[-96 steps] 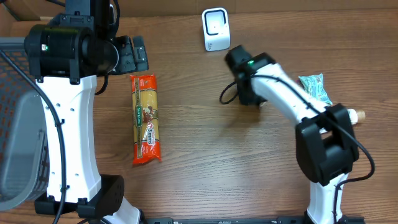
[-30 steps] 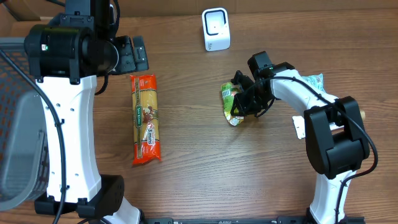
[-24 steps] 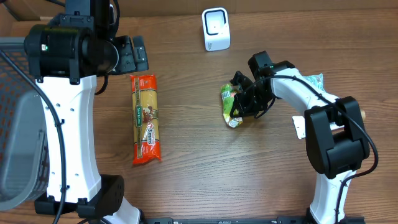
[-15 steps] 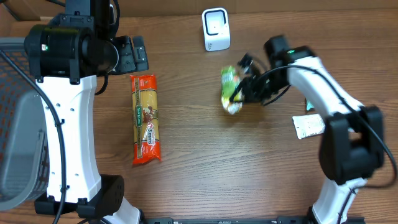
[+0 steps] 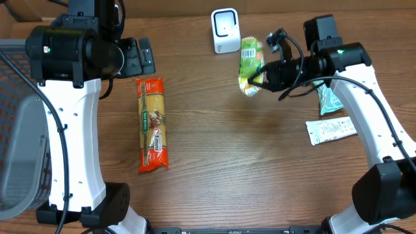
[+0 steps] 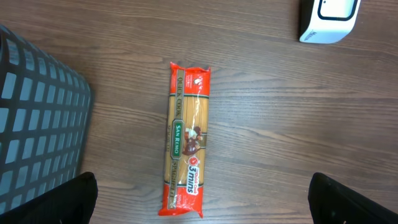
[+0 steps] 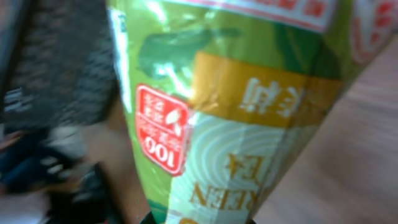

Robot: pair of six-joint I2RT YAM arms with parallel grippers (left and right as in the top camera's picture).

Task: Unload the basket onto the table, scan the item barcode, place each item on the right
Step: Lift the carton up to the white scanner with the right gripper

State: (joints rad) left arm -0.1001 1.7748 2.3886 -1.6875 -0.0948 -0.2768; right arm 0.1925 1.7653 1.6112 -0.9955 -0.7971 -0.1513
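Brown wood-grain table point(image 5: 221, 175), with both arms based at the near edge. Nearest on the right is a flat white packet point(image 5: 331, 130) lying on the wood. On the left, a long orange pasta packet point(image 5: 152, 123) lies flat, running near to far. A grey mesh basket point(image 5: 19, 149) is at the left edge. A teal packet point(image 5: 328, 97) lies just beyond the white one.

The left gripper point(image 5: 138, 57) hangs just beyond the pasta's far end, jaws spread wide, holding nothing. The right gripper point(image 5: 262, 77) is clamped on the lower end of a green packet point(image 5: 251, 60) (in the wrist view its print fills the frame, blurred). The green packet is just right of the white scanner point(image 5: 225, 30), not touching it.
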